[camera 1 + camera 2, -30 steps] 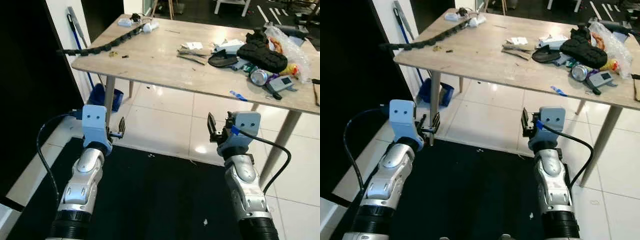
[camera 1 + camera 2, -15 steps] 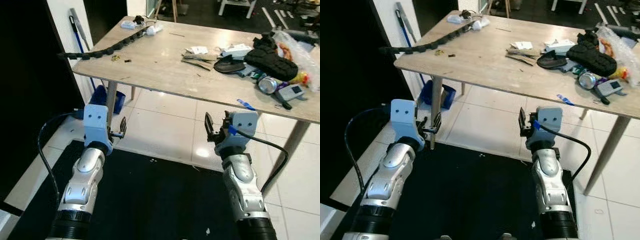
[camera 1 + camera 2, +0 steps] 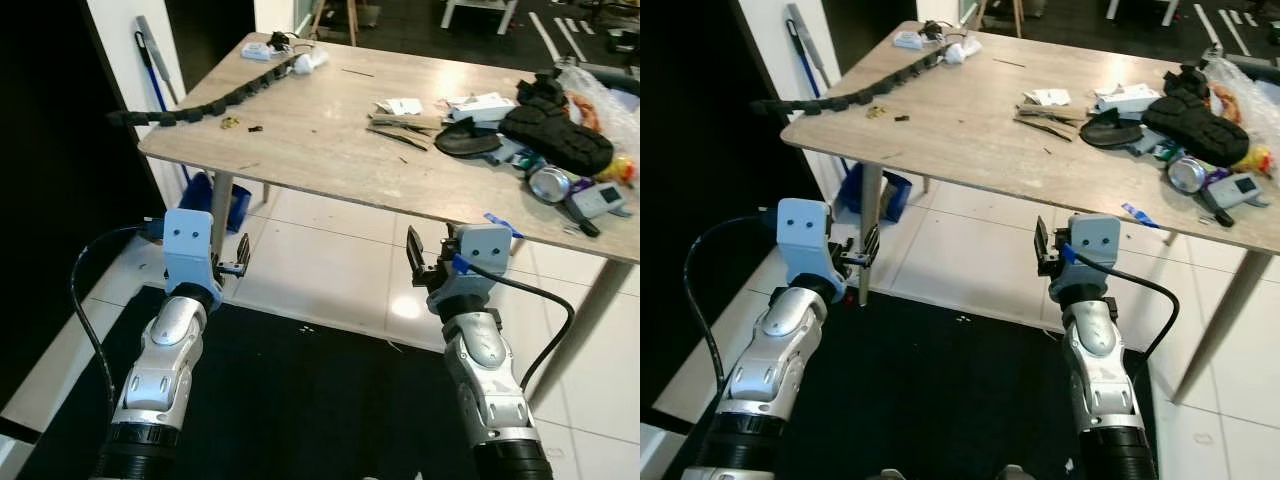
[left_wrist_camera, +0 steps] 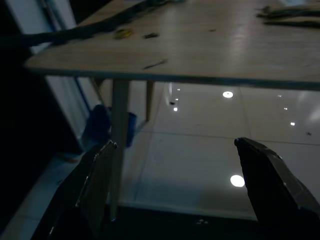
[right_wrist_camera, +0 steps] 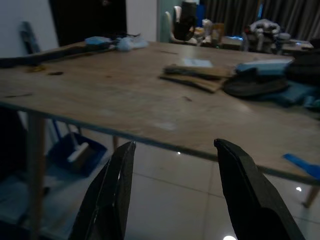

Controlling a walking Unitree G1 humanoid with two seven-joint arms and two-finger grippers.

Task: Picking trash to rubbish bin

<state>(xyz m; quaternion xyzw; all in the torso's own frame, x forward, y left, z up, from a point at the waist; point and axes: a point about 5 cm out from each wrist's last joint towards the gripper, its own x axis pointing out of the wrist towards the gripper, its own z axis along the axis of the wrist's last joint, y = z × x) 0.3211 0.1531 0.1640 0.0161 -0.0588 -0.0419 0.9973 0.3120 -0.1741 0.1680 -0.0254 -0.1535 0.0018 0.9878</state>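
1. Left gripper [image 3: 241, 262]: forearm raised at 7 o'clock in the head view, pointing toward the table [image 3: 320, 150], below its near edge. Fingers spread, nothing between them; the wrist view shows a wide gap with white floor tile [image 4: 200, 145] behind.
2. Right gripper [image 3: 422, 262]: forearm up at 5 o'clock, same height, aimed at the table's underside edge. Fingers [image 5: 112, 190] parted, empty. Black cable with a blue tag loops off the wrist housing.
3. No readable text or brand anywhere; the labels on the clutter are too small.
4. Trash sits on the tabletop at 1–2 o'clock: silver can [image 3: 547, 183] on its side, black shoe [image 3: 556, 132] just beyond it, clear plastic bag [image 3: 600, 95] at the far right, papers and flat scraps [image 3: 400, 112] near centre, blue scrap [image 3: 497, 220] at the near edge. Small grey device with a screen [image 3: 600, 200] is beside the can.
5. Black cable chain [image 3: 210, 95] runs along the table's left edge, 11 o'clock, overhanging the corner.
6. Light wood table, angled legs. White glossy tile floor, black mat [image 3: 300, 400] under the arms. Blue dustpan [image 3: 205, 195] and broom handles [image 3: 150, 60] lean against the wall at 10 o'clock. Rubbish bin not identifiable.
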